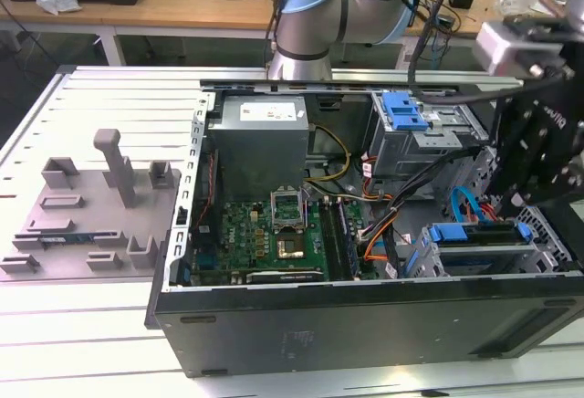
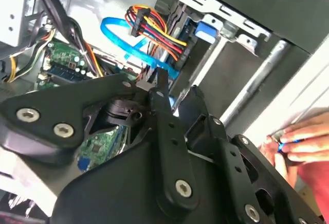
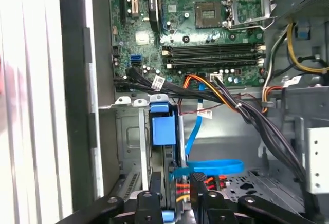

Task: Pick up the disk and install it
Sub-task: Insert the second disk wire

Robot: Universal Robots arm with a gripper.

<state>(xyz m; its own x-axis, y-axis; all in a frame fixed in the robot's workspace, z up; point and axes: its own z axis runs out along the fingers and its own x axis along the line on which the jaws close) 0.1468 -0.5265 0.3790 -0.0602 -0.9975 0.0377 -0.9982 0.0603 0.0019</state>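
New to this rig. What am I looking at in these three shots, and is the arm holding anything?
One robot arm works over an open computer case on a slatted table. The exterior view is a camera off the arm; both wrist views ride on it, looking past its gripper into the case. Beside the case lies a grey fixture tray. The disk, in its blue carrier, stands in the drive cage right at the gripper; whether it is gripped, I cannot tell. A person's hand shows in the second wrist view.

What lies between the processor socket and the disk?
In the first wrist view: memory slots and a black cable bundle, between the processor socket and the disk.
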